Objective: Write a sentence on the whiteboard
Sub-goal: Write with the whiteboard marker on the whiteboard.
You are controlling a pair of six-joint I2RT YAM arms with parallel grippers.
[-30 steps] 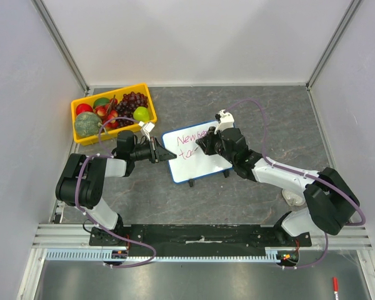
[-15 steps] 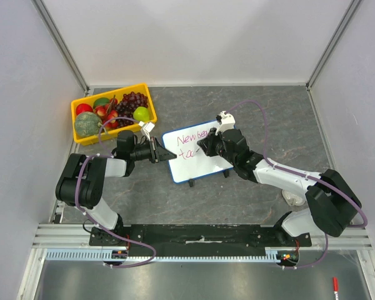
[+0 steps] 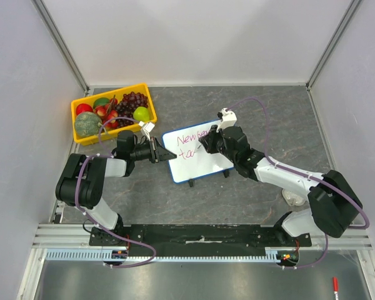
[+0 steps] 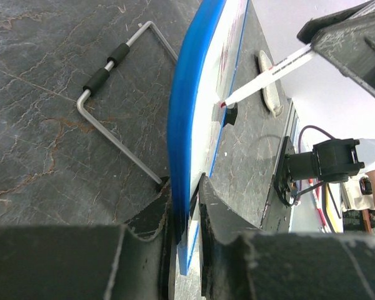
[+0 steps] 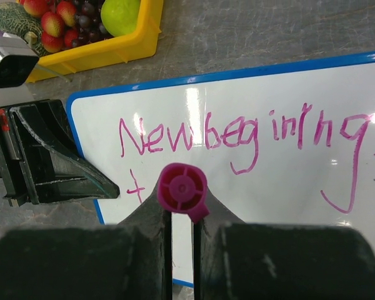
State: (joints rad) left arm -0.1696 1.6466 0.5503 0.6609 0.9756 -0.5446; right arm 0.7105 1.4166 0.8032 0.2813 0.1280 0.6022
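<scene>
The whiteboard (image 3: pixel 197 164), white with a blue frame, stands tilted at mid-table. My left gripper (image 3: pixel 165 155) is shut on its left edge; in the left wrist view the fingers (image 4: pixel 214 206) pinch the blue frame (image 4: pixel 182 119). My right gripper (image 3: pixel 206 145) is shut on a pink-capped marker (image 5: pixel 182 189), whose tip touches the board face in the left wrist view (image 4: pixel 265 76). The sentence (image 5: pixel 237 134) in pink reads "New beginings" on the top line, with a "t" (image 5: pixel 134 187) starting the second line; the rest is hidden behind the marker and fingers.
A yellow tray (image 3: pixel 110 94) of fruit sits at the back left, close behind my left arm. The board's wire stand (image 4: pixel 106 62) lies on the grey table behind it. A red marker (image 3: pixel 335 286) lies off the table at bottom right.
My right gripper has shifted slightly with the marker over the start of the second line. My left gripper and the board have not moved.
</scene>
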